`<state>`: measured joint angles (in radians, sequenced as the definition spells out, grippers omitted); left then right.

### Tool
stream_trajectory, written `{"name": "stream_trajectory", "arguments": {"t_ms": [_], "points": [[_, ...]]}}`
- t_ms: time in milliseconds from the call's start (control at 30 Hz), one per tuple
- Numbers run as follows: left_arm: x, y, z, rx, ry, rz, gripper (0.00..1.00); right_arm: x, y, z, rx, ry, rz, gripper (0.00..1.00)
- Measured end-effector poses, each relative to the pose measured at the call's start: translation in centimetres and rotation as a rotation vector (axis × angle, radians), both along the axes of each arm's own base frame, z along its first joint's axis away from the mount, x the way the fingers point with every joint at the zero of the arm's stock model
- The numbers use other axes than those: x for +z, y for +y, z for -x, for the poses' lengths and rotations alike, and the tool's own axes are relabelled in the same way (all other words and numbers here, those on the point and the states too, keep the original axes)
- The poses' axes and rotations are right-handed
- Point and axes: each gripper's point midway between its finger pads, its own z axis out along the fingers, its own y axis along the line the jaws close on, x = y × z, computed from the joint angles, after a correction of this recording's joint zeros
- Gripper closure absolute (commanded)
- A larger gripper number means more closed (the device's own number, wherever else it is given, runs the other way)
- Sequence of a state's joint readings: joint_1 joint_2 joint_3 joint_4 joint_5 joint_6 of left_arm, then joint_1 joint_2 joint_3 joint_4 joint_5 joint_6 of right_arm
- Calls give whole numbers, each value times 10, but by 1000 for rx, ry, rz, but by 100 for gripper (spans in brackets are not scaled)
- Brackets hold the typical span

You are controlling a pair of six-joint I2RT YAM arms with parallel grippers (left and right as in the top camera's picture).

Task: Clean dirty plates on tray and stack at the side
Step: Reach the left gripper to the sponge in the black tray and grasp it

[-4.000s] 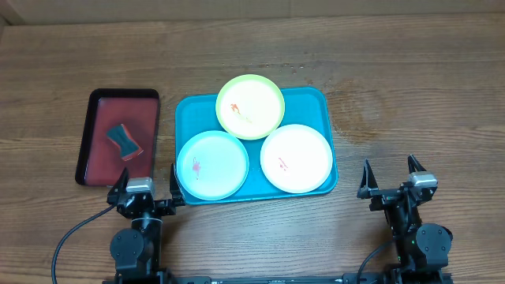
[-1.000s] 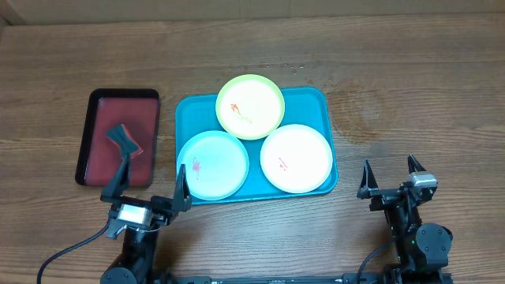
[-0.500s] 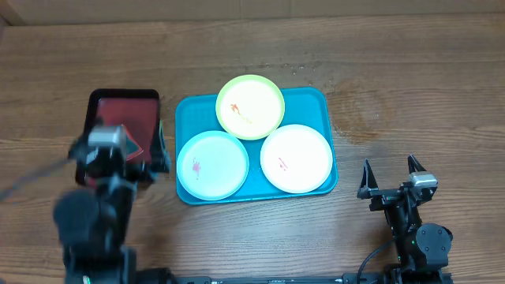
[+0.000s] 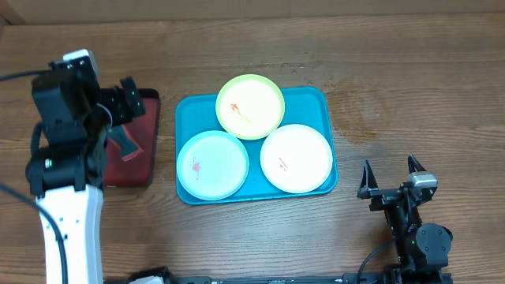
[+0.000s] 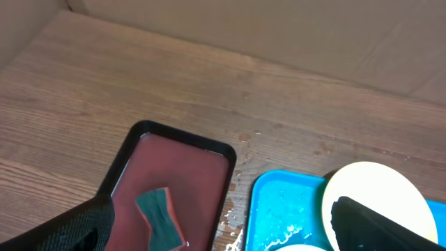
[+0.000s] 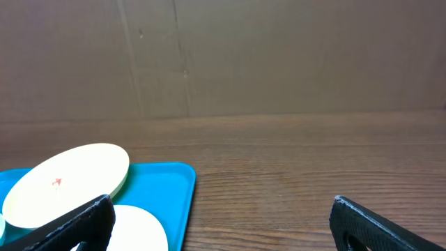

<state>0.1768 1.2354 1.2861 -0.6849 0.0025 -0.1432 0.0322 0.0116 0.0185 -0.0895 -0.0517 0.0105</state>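
Observation:
The turquoise tray [image 4: 312, 102] lies mid-table and holds three plates. The yellow-green plate [image 4: 250, 106] sits at the back with an orange smear. In front of it, the pale blue plate [image 4: 212, 164] on the left and the white plate [image 4: 296, 158] on the right each carry a small red smear. My left gripper [image 4: 130, 99] hangs open and empty above the dark red tray [image 4: 146, 162], left of the plates. The left wrist view shows the turquoise tray's corner [image 5: 279, 209] and the yellow-green plate [image 5: 369, 183]. My right gripper [image 4: 390, 180] rests open near the front edge, right of the turquoise tray.
A teal and orange sponge [image 5: 159, 216] lies in the dark red tray [image 5: 174, 167], partly hidden under my left arm in the overhead view. Water drops spot the wood between the two trays. A cardboard wall [image 6: 223, 56] stands behind the table.
My left arm has lifted off its rest at the front edge and swung back and left, above the dark red tray. The right arm and the plates have not moved.

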Motion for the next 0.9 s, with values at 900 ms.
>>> {"name": "stream_trajectory", "arguments": {"t_ms": [900], "points": [[-186, 84, -31, 382, 629, 295, 30, 0, 0, 0, 0, 0, 0, 0]]}}
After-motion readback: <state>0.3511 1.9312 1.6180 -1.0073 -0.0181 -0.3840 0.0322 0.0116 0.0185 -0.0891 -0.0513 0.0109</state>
